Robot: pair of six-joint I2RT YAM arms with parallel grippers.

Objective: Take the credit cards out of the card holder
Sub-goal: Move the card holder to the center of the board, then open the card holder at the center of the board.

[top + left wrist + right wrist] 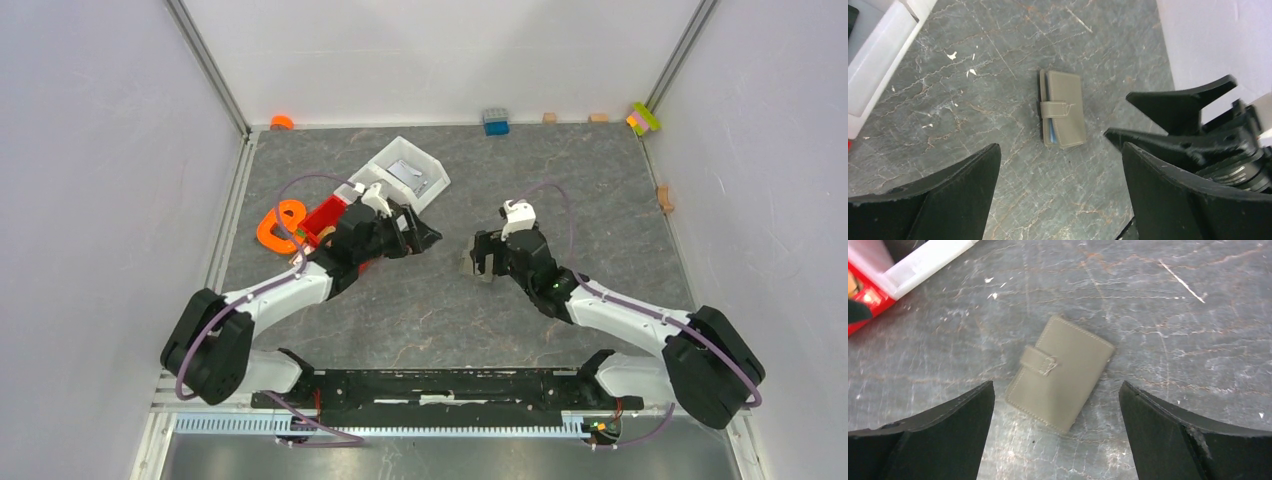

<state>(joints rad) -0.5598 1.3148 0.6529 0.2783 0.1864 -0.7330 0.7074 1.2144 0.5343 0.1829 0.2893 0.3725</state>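
Note:
The card holder (pixel 1060 372) is a taupe bifold lying flat on the grey table, closed, with its strap across the front. A thin blue edge of the credit cards (pixel 1052 134) shows at its side; the rest of them is hidden inside. My right gripper (pixel 1055 440) hovers open just short of the holder, one finger on each side, touching nothing. In the top view it covers most of the card holder (pixel 467 268). My left gripper (pixel 1060 195) is open and empty, a little way left of the card holder (pixel 1063 107). The right gripper's black fingers (pixel 1178 107) show beside it.
A white bin (pixel 405 172) and a red bin (pixel 325 220) stand at the back left, close behind my left arm. An orange piece (pixel 280 225) lies left of them. Small coloured blocks (pixel 495 122) line the back wall, and side walls close the table.

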